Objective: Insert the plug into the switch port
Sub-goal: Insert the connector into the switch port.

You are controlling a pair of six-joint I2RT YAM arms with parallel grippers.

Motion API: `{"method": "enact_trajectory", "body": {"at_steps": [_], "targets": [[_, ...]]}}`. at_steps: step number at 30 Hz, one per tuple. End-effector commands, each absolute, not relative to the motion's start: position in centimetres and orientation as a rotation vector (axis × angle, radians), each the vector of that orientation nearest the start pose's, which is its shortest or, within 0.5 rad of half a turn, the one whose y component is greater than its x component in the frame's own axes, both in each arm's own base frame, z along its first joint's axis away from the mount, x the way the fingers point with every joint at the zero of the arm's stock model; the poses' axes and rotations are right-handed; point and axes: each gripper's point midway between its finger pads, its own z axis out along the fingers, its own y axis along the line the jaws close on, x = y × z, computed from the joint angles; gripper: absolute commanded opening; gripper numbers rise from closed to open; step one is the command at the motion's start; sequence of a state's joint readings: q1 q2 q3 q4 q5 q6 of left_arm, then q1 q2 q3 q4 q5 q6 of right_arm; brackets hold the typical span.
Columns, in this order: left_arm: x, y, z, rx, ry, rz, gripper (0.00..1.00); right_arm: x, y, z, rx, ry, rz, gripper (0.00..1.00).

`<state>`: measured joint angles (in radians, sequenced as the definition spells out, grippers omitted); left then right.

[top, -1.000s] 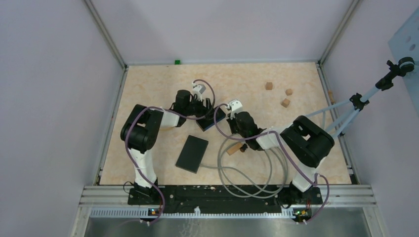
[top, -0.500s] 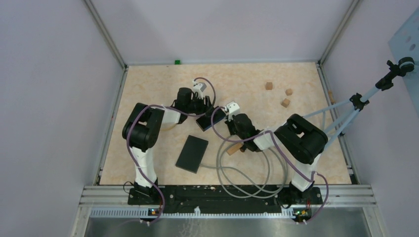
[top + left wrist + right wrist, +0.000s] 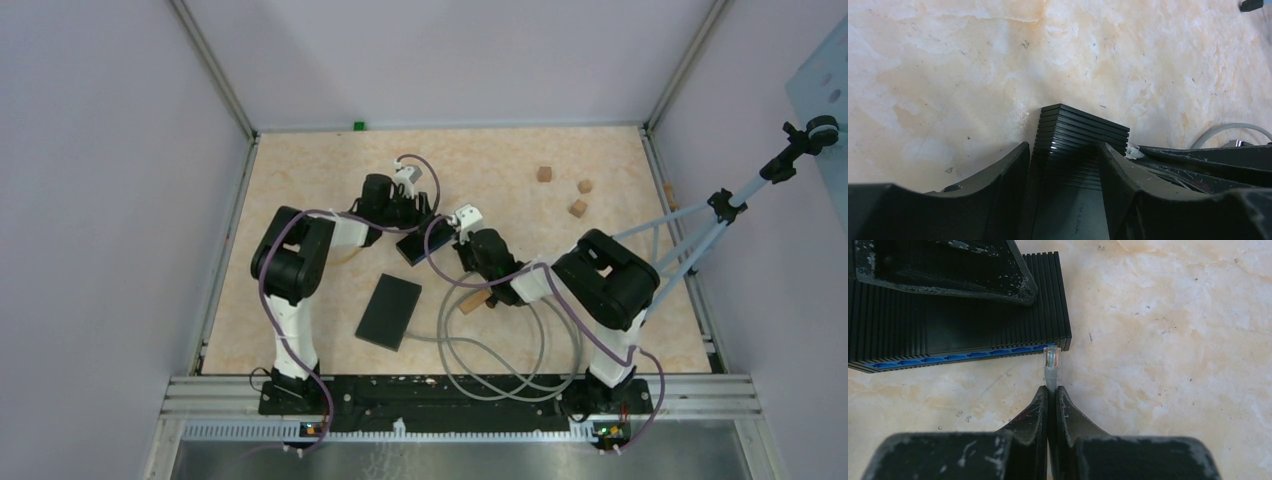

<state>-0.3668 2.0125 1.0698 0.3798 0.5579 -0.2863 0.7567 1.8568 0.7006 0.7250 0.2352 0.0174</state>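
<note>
Nearest me, grey cable (image 3: 480, 352) loops on the table (image 3: 300, 170), beside a flat black box (image 3: 388, 310). Beyond, my right gripper (image 3: 1051, 390) has its jaws pressed together on the plug (image 3: 1051, 360), whose clear tip touches the end of the blue port row at the corner of the switch (image 3: 948, 325). My left gripper (image 3: 1063, 150) is part open, with one finger over the switch's ribbed top and the other by its far side. Three wooden cubes (image 3: 578, 208) lie farthest.
</note>
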Motion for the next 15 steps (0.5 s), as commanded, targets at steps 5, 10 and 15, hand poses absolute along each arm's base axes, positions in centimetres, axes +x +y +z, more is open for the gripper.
{"method": "enact_trajectory", "body": {"at_steps": [5, 10, 15], "targets": [[39.7, -26.6, -0.3, 0.432, 2.316, -0.953, 0.55, 37.0, 30.4, 5.0, -0.561, 1.829, 0.295, 0.0], [39.6, -26.9, -0.3, 0.447, 2.32, -0.963, 0.53, 37.0, 31.1, 5.0, -0.572, 1.825, 0.301, 0.0], [39.5, -27.1, -0.4, 0.461, 2.321, -0.973, 0.52, 37.3, 31.1, 4.7, -0.567, 1.832, 0.285, 0.0]]}}
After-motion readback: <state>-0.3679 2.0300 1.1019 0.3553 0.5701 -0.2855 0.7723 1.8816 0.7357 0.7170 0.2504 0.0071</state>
